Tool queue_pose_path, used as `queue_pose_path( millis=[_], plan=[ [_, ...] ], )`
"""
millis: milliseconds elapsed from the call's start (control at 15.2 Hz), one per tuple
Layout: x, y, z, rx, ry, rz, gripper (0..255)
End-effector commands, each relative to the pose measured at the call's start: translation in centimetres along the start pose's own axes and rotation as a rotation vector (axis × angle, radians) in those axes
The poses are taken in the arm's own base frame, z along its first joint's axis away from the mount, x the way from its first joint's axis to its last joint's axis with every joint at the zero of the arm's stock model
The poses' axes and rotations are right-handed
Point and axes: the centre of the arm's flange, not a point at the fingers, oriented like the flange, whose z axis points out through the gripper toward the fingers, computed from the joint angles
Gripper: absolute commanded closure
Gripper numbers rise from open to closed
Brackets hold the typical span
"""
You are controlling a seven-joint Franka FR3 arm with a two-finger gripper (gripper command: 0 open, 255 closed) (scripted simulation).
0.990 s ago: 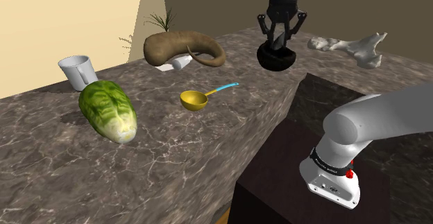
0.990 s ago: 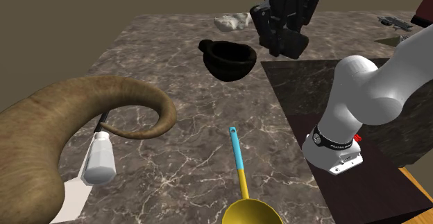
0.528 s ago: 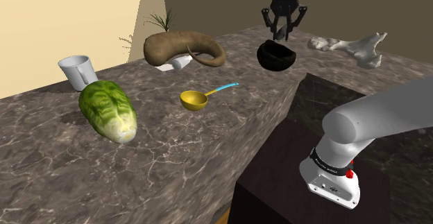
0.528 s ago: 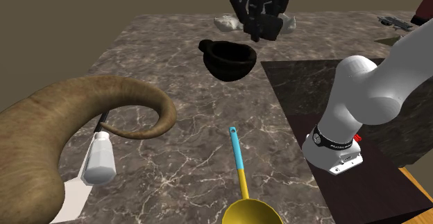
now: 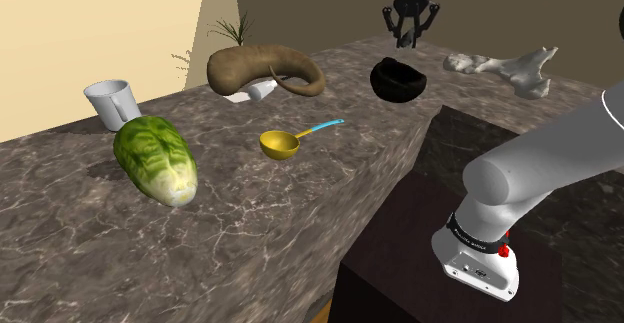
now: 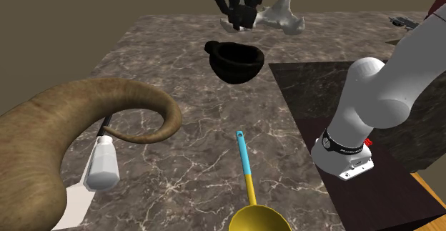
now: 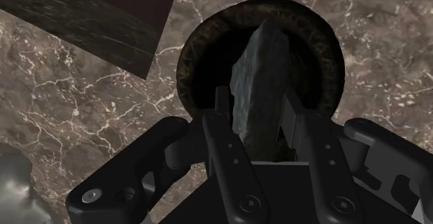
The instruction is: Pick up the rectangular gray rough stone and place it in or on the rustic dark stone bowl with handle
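Note:
The grey rough stone (image 7: 262,70) is clasped between my two black fingers, with my gripper (image 7: 255,103) shut on it. Directly beyond the stone lies the dark round stone bowl (image 7: 201,56), its hollow centred under the gripper. In the shoulder view the gripper (image 5: 409,39) hangs a short way above the bowl (image 5: 398,81) at the far end of the marble counter. From the second exterior view the gripper (image 6: 241,22) sits above and just behind the bowl (image 6: 236,61), whose handle points to that view's left.
On the marble counter (image 5: 300,201) lie a green cabbage (image 5: 153,157), a white mug (image 5: 110,101), a big brown horn (image 5: 262,69), a white shaker (image 6: 103,163) and a yellow ladle with a blue handle (image 5: 282,143). A pale bone-like piece (image 5: 505,68) lies behind the bowl. The dark stand (image 5: 440,241) borders the counter.
The gripper has carried the stone away from the stand side, toward the far end of the counter, until it hangs over the bowl. Nothing else on the counter moved.

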Motion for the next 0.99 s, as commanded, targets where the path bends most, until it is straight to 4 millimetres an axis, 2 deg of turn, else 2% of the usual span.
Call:
queue_pose_path(
  millis=[0, 792, 924],
  plan=[
    [3.1, 0.0, -0.1, 0.000, 0.001, -0.001, 255],
    [3.3, -0.9, 6.2, 0.000, 0.001, -0.001, 255],
    [3.3, -0.9, 6.2, 0.000, 0.001, -0.001, 255]
  ],
)
